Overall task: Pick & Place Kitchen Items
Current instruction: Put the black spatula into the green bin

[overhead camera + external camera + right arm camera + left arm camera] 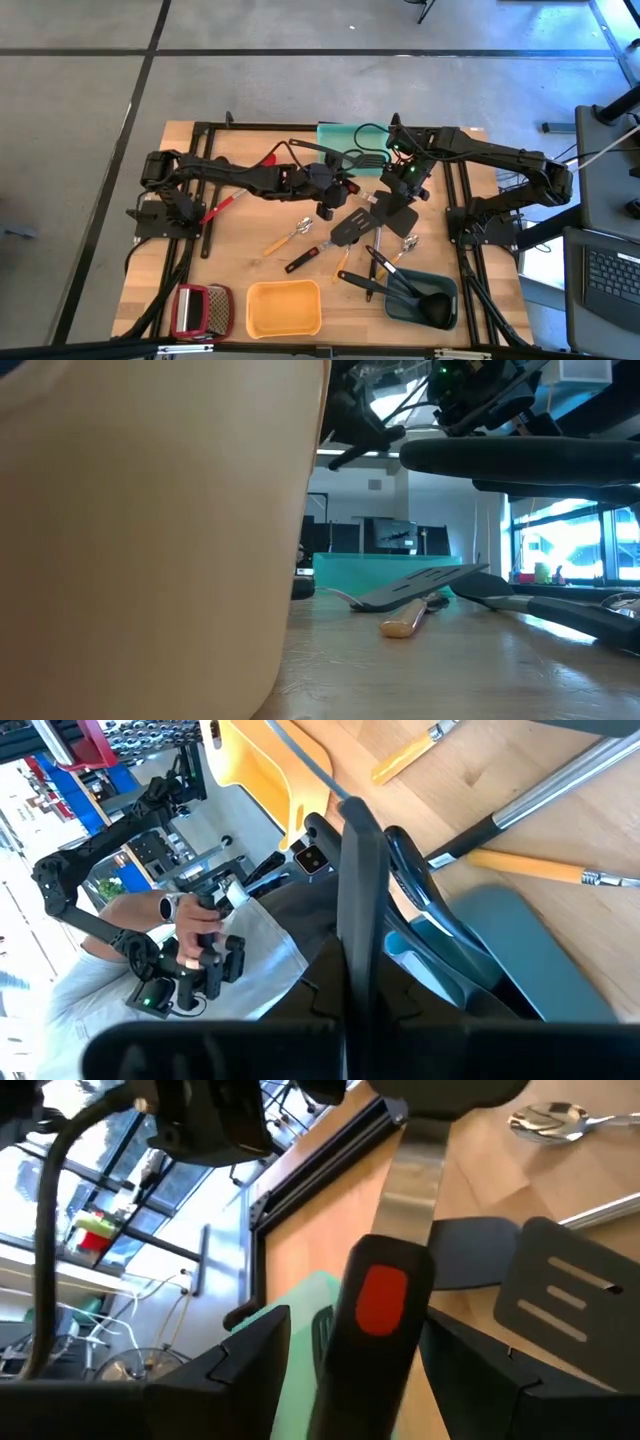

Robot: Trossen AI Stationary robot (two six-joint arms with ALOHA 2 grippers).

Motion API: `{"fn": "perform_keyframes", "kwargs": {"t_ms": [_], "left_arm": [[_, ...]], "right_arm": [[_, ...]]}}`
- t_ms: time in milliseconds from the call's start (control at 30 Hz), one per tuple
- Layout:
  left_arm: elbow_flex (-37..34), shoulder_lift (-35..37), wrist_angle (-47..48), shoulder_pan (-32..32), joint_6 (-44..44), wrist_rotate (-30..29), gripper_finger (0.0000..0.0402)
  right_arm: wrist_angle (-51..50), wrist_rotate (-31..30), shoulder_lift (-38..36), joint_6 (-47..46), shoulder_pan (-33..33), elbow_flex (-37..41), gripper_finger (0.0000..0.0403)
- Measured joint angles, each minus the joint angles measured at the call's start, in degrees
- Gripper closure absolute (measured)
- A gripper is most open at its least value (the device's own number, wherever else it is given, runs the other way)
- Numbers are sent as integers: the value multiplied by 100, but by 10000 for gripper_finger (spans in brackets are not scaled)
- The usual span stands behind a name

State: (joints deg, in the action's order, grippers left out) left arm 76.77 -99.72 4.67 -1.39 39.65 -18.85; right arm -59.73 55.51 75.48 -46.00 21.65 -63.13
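Left gripper [327, 200], fingers spread, straddles a black-handled utensil with a red patch [383, 1302] at frame centre; its long axis runs upper right to lower left; right gripper [398, 203], fingers pressed together, pinches the black flat blade of that same utensil.

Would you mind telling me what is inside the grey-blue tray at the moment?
The grey-blue tray holds black utensils: a ladle with its bowl at one end, and other dark handles lying across it. They overlap, so their exact number and anything beneath them cannot be seen.
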Motion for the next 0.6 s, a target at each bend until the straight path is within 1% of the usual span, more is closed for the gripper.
{"fn": "perform_keyframes", "kwargs": {"t_ms": [133,367,467,600], "left_arm": [[0,0,43,-66,-144,197,201],[0,0,95,-107,-366,254,232],[0,-57,170,-105,-623,326,253],[0,-115,468,-73,-921,377,292]], "right_arm": [[36,1,0,-2,0,0,397],[41,1,0,-2,0,0,397],[38,14,0,-8,0,0,397],[42,-3,-2,-26,7,0,397]]}}
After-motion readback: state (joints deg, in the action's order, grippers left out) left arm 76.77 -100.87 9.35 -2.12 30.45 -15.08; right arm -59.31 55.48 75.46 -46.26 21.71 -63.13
